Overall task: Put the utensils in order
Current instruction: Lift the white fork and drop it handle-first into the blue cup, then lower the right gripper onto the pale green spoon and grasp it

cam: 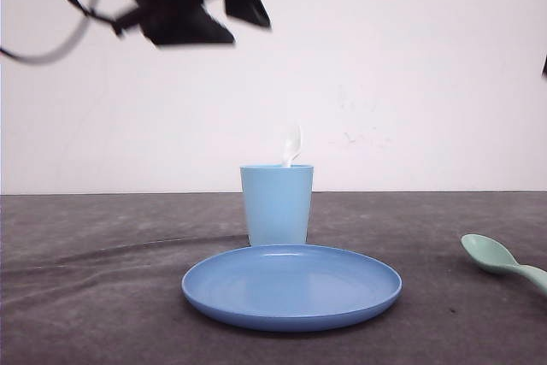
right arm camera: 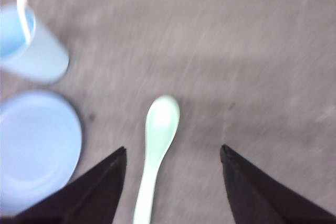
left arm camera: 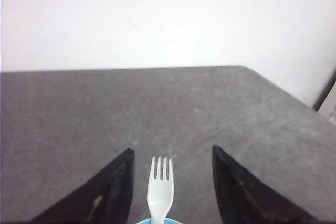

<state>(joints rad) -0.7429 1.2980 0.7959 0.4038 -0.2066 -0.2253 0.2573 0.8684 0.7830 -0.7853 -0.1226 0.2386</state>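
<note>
Smooth round blue plate (cam: 291, 286) with a shallow raised rim, nearest on the dark grey, felt-like worktop (cam: 102, 297). To the right, lying flat on the worktop, the mint-green plastic spoon (cam: 502, 261) with an oval bowl. Behind the plate, the light blue tapered cup (cam: 276, 204), upright, holding the white plastic fork (cam: 291, 145), tines up. Left hand (left arm camera: 170, 184), high above the cup, fingers spread wide, empty, the fork's four tines between them untouched. Right hand (right arm camera: 172, 182), above the spoon, fingers spread wide either side of the handle, holding nothing.
</note>
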